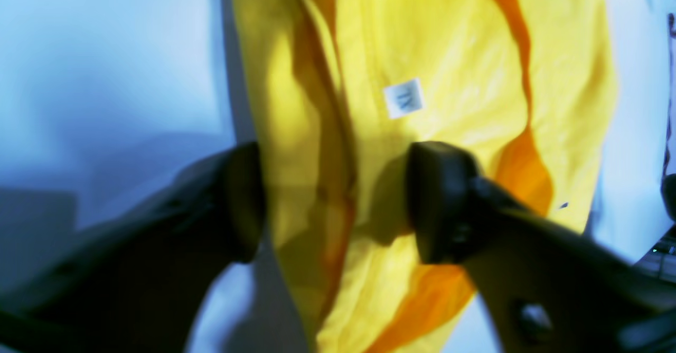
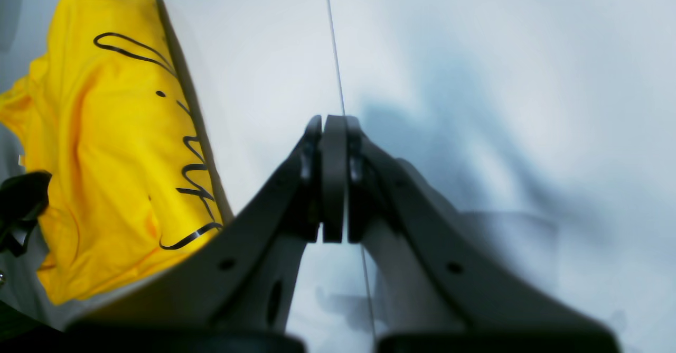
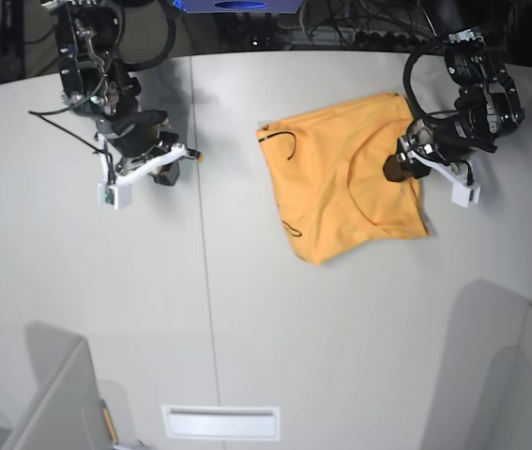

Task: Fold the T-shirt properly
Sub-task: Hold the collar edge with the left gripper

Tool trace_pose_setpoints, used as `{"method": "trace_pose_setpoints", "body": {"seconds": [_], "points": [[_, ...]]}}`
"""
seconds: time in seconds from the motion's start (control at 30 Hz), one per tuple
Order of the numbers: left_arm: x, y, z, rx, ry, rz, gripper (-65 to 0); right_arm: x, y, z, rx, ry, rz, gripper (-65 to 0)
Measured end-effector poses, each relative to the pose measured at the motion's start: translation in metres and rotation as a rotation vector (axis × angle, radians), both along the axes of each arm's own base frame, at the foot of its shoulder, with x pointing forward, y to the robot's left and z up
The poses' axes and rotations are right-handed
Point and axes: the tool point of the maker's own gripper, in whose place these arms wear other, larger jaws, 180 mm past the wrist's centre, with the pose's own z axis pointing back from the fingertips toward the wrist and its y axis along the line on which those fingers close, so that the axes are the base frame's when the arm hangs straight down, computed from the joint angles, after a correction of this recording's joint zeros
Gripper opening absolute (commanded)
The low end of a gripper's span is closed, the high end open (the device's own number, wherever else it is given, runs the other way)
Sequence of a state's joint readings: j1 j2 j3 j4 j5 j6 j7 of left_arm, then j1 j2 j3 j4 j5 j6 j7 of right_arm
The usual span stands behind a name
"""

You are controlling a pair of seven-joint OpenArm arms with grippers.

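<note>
The T-shirt (image 3: pixel 331 187) lies partly folded on the white table, right of centre, orange-yellow with thin dark squiggles along its left edge. In the left wrist view its inner neck area with a small white label (image 1: pixel 403 98) shows. My left gripper (image 1: pixel 338 200) hovers low over the T-shirt (image 1: pixel 449 52) at its right edge (image 3: pixel 397 171), jaws apart with a raised fold of cloth between them. My right gripper (image 2: pixel 334 131) is shut on nothing above bare table, well to the left (image 3: pixel 179 161) of the T-shirt (image 2: pixel 105 157).
A thin seam (image 3: pixel 205 281) runs front to back across the table (image 3: pixel 247 328). A white slot (image 3: pixel 220 422) sits at the front edge. Grey partitions stand at the lower left (image 3: pixel 59 394) and lower right (image 3: pixel 509 375). Cables crowd the back.
</note>
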State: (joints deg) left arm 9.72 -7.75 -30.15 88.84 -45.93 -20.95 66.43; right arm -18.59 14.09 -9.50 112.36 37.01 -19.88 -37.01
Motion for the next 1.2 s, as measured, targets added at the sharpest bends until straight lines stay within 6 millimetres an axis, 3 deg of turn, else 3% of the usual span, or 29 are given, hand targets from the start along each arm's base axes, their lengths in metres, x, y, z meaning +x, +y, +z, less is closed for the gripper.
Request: {"method": "trace_pose_setpoints", "body": {"seconds": [0.17, 0.33, 0.37, 1.1, 1.2], "points": [[-0.0007, -0.0002, -0.0013, 0.003, 0.005, -0.003, -46.2, 0.0002, 0.0001, 0.0001, 0.001, -0.001, 0.0, -65.0], [-0.0006, -0.0003, -0.0012, 0.002, 0.005, -0.002, -64.0, -0.0002, 0.0002, -0.0001, 0.001, 0.0, 0.0, -65.0], [-0.0008, -0.0002, -0.0012, 0.002, 0.005, -0.002, -65.0, -0.0002, 0.0002, -0.0001, 0.001, 0.0, 0.0, -65.0], [-0.0016, 0.0039, -0.0029, -0.02, 0.039, 0.061, -65.0, -0.001, 0.0, -0.0009, 0.0, 0.003, -0.001, -65.0], [0.0034, 0.0021, -0.001, -0.015, 0.038, 0.049, -65.0, -0.0035, -0.0023, -0.0093, -0.005, 0.027, -0.005, -65.0]]}}
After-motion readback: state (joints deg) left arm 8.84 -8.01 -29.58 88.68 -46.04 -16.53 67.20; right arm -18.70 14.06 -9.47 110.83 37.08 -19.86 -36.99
